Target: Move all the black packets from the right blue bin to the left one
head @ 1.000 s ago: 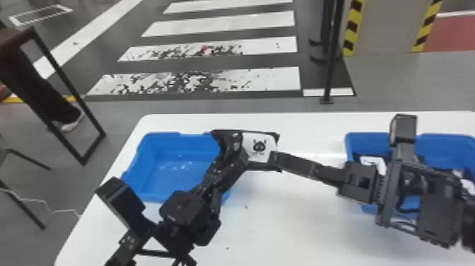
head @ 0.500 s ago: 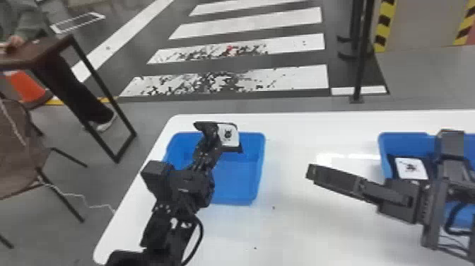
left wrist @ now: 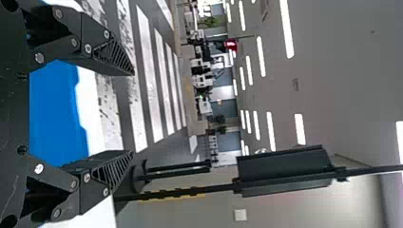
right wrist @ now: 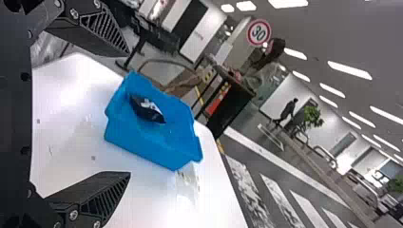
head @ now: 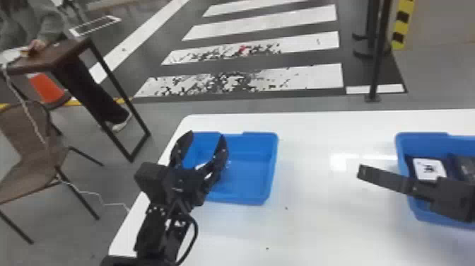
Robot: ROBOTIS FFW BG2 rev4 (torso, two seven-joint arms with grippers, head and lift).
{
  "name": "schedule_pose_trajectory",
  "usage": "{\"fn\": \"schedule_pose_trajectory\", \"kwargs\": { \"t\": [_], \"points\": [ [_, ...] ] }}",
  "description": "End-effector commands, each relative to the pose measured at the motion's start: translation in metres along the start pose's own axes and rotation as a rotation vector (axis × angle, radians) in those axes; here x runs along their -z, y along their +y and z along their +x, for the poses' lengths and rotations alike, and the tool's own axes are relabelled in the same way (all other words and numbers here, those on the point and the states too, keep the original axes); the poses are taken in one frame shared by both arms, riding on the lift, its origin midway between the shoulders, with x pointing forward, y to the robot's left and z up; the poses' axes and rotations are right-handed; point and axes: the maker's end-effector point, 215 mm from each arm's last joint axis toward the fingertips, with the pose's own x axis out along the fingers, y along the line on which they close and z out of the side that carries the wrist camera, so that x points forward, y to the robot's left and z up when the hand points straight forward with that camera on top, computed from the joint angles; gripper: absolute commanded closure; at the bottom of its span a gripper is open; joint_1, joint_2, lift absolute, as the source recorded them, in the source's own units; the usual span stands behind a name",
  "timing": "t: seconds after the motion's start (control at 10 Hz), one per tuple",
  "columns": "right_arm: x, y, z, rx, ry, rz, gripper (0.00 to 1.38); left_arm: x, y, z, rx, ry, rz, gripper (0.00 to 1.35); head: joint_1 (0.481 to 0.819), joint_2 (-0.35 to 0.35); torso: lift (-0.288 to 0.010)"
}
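Over the left blue bin (head: 247, 169), my left gripper (head: 205, 141) stands open, its two fingers spread with nothing between them. In the left wrist view the left gripper (left wrist: 121, 111) is likewise open. A black packet (right wrist: 147, 109) with a white label lies inside the left bin (right wrist: 152, 152) in the right wrist view. My right gripper (head: 374, 177) is at the near left part of the right blue bin (head: 401, 148), where a black packet with a white label (head: 429, 169) lies behind it. The right wrist view has the right gripper (right wrist: 128, 114) open and holding nothing.
Both bins stand on a white table (head: 318, 226), with a wide gap between them. Beyond the table's left edge are a brown chair (head: 31, 152) and a small dark table (head: 56, 56). A black post (head: 378, 53) rises behind the table.
The left gripper took the packet from beside the right gripper over to the left bin and let it go, opening. The right arm drew back right. The head view has shifted left.
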Motion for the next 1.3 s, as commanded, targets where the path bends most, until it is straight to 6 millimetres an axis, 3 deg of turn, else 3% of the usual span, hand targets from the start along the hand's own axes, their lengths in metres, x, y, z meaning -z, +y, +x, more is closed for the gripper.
{"fn": "schedule_pose_trajectory", "kwargs": {
  "t": [0.0,0.1,0.3,0.4,0.5,0.6,0.8,1.2],
  "points": [
    [-0.029,-0.039,-0.027,0.188,-0.057,-0.129,0.15,-0.042,-0.016,-0.021,0.042,-0.053,-0.080,0.26,0.695,0.293,-0.140],
    [-0.048,-0.059,-0.050,0.343,-0.109,-0.211,0.15,-0.055,-0.025,-0.039,0.071,-0.035,-0.133,0.26,0.695,0.238,-0.140],
    [-0.056,-0.085,-0.076,0.553,-0.195,-0.242,0.15,-0.083,-0.034,-0.072,0.087,-0.036,-0.192,0.26,0.695,0.155,-0.140],
    [-0.061,-0.102,-0.089,0.636,-0.233,-0.254,0.15,-0.075,-0.041,-0.077,0.096,-0.011,-0.233,0.26,0.695,0.120,-0.140],
    [-0.065,-0.113,-0.099,0.705,-0.271,-0.272,0.15,-0.071,-0.034,-0.079,0.080,-0.001,-0.230,0.26,0.695,0.085,-0.140],
    [-0.067,-0.118,-0.102,0.756,-0.292,-0.284,0.15,-0.070,-0.030,-0.080,0.072,0.001,-0.227,0.26,0.695,0.071,-0.140],
    [-0.061,-0.148,-0.110,0.836,-0.272,-0.268,0.15,-0.073,-0.035,-0.080,0.084,-0.010,-0.231,0.26,0.695,0.048,-0.140],
    [-0.043,-0.183,-0.100,0.861,-0.220,-0.197,0.15,-0.066,-0.037,-0.080,0.089,0.003,-0.271,0.26,0.695,0.026,-0.140]
  ]
}}
